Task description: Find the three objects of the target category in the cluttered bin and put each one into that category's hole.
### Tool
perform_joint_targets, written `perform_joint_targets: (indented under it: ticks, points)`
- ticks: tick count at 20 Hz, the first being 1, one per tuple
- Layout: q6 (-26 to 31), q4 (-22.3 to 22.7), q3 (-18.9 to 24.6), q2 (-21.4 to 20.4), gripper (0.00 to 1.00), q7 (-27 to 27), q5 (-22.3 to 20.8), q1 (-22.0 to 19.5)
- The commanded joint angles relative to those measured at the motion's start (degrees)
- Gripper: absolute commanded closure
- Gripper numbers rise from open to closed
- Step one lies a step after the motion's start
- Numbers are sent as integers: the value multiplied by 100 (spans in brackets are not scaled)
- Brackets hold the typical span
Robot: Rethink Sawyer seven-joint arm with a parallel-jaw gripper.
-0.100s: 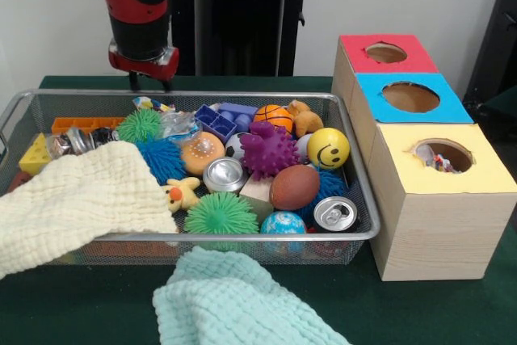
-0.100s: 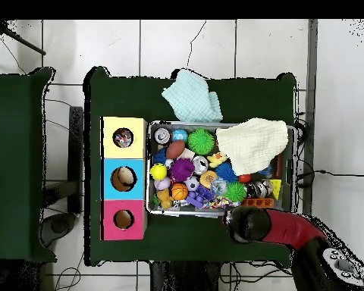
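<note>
Nearest the camera, a pale mint cloth (image 1: 242, 300) with a waffle weave lies crumpled on the green table (image 1: 452, 313), touching the front of the wire mesh bin (image 1: 359, 236). Cream cloth (image 1: 77, 199) of the same weave drapes over the bin's left corner and hangs outside it. Packed into the bin are a spiky green rubber ball (image 1: 220, 214), a spiky purple one (image 1: 269, 149), a smooth brown football (image 1: 295, 187), a yellow smiley ball (image 1: 328, 148), a small basketball (image 1: 277, 116), two shiny drink cans (image 1: 334, 213) showing their tops, a doughnut toy (image 1: 202, 152) and blue plastic bricks (image 1: 226, 118); no writing can be read on any of them. Right of the bin stand three wooden boxes (image 1: 428, 224) in a row, topped yellow, blue and red, each with a round hole; something small, perhaps wrappers, shows inside the yellow hole (image 1: 443, 156). Above the bin's far left rim hangs the gripper (image 1: 149, 82), and its fingers stand wide open
</note>
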Motion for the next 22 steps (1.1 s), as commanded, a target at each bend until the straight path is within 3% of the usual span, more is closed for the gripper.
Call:
perform_joint_targets:
  ticks: [1,4,9,22]
  points:
    - [700,23,505,-461,0,38,444,95]
    - [830,73,479,-609,0,43,498,147]
    - [841,-115,537,-457,0,-91,452,47]
    - [1306,-474,570,-562,0,-155,608,190]
